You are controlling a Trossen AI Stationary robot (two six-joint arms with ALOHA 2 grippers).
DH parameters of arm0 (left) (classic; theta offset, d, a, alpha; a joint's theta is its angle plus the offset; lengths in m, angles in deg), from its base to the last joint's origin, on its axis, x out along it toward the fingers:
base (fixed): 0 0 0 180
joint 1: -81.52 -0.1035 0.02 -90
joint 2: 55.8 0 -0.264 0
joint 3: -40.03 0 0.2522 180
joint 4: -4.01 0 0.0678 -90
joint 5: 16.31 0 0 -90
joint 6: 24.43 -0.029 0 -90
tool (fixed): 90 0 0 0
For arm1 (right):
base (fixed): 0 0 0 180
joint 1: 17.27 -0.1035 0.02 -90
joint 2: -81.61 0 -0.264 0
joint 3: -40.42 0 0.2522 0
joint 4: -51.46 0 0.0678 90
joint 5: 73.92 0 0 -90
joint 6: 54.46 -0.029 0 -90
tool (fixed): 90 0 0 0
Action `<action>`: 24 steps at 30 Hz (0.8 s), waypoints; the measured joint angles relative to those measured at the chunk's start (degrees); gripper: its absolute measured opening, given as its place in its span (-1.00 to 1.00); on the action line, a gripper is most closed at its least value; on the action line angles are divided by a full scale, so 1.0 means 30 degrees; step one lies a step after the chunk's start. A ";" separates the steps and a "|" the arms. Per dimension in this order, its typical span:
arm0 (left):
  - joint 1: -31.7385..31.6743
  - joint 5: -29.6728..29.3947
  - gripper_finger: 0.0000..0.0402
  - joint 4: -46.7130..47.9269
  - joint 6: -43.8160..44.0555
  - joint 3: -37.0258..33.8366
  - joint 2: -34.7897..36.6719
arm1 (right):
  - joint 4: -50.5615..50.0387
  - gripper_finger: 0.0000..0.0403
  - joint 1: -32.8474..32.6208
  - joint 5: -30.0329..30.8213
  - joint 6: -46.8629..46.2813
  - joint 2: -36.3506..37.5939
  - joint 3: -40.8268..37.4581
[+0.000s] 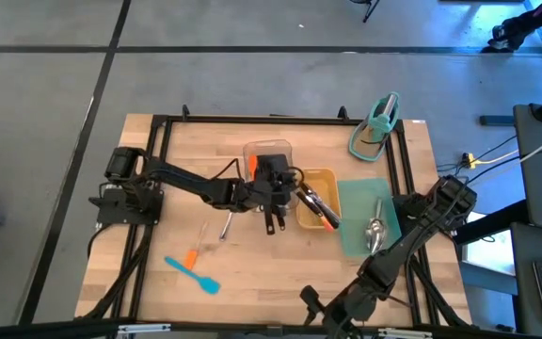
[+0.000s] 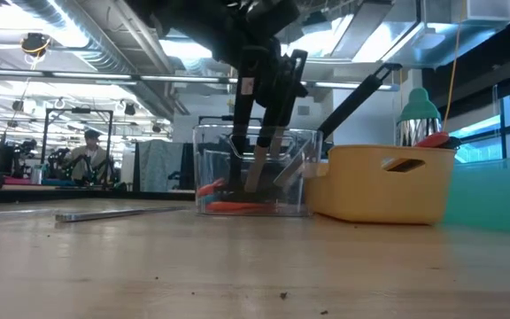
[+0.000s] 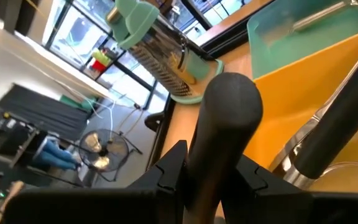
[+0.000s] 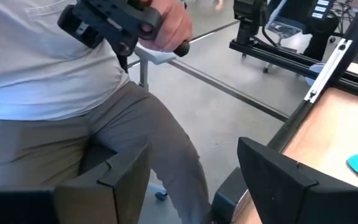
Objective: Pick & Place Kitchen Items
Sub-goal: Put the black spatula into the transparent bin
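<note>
My left gripper point(image 1: 271, 193) hangs over the middle of the table, just near of the clear tray point(image 1: 269, 151), and is shut on a black utensil point(image 3: 225, 112). The utensil's lower part point(image 2: 257, 133) hangs in front of the clear tray, which holds orange utensils point(image 2: 228, 206). Black-handled tongs point(image 1: 316, 207) lie in the yellow tray point(image 1: 326, 179). A steel spoon lies on the teal tray point(image 1: 356, 202). A blue spatula point(image 1: 194, 273), an orange utensil point(image 1: 191, 256) and a steel spoon point(image 1: 224, 226) lie on the table. My right gripper point(image 4: 191, 162) is open beyond the near edge. My left gripper pinches the black utensil's handle point(image 3: 213, 155) between its two fingers, a little below the handle's rounded free end point(image 3: 232, 93), which sticks out past the fingers. The fingers lie across the handle, coming from the table's left and slanting slightly down. The utensil hangs clear of the table.
A teal stand with a steel grater point(image 1: 376, 127) stands at the far right corner. A black frame point(image 1: 163, 141) runs along the table's edges. A seated person point(image 4: 73, 74) holding a control handle shows beyond the table's near edge.
</note>
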 joint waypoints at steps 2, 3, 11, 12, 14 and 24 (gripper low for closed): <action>-0.0004 0.0006 -0.71 0.0234 0.0693 0.0000 0.0000 | 0.0004 0.19 -0.0044 0.0014 -0.0002 0.0000 0.0000; -0.0004 0.0055 -0.71 0.0362 0.1035 0.0000 0.0000 | 0.0018 0.19 -0.0055 -0.0002 -0.0003 0.0000 0.0000; 0.0124 0.0648 -0.67 0.1554 0.2132 0.0015 0.0036 | 0.0139 0.19 -0.0043 -0.0045 -0.0219 -0.0007 0.0000; 0.0157 0.0673 -0.65 0.1698 0.2204 0.0019 0.0036 | 0.0184 0.19 -0.0048 -0.0050 -0.0228 -0.0007 0.0000; 0.0251 0.0990 -0.59 0.2061 0.2419 0.0022 0.0036 | 0.0180 0.19 -0.0048 -0.0050 -0.0327 -0.0007 0.0000; 0.0678 0.2588 0.04 0.2878 0.4220 -0.0029 0.0017 | 0.0173 0.20 -0.0048 -0.0057 -0.0398 -0.0007 0.0007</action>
